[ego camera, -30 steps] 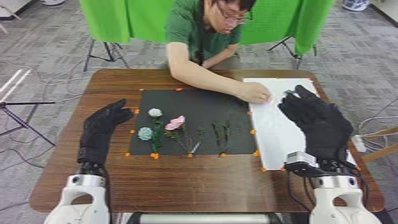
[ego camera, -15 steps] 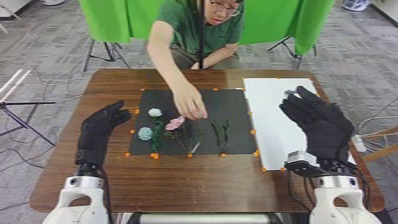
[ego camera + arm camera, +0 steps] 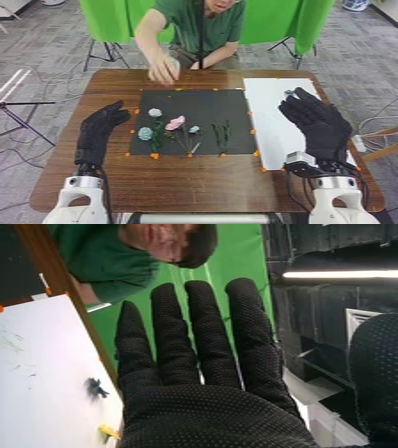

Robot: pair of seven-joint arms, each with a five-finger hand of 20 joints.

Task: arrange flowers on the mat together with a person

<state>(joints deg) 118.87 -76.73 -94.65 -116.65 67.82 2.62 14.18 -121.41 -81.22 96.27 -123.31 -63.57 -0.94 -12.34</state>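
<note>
Sharing a Flower Mat Across a Brown Table

Displaying a pink flower (image 3: 175, 123), a white flower (image 3: 155, 113), a blue flower (image 3: 145, 133), a small pale flower (image 3: 194, 129) and green stems (image 3: 226, 137) on a black mat (image 3: 218, 105). Pointing blooms toward the far side and stems toward the near edge, with the pink one leaning left. Running the bloomless stems lengthwise from near to far. Showing black surface between blooms and far edge, and brown wood between mat and near side of the table (image 3: 178, 185). Flanking the mat's right edge with a white sheet (image 3: 274, 120), bearing a small dark item (image 3: 96, 388). Holding the left hand (image 3: 105, 120) beside the mat's left edge, fingers relaxed, close together; the right hand (image 3: 313, 112) over the sheet, fingers straight, slightly apart. Extending a person's hand (image 3: 164, 70) over the table's far side.
</note>
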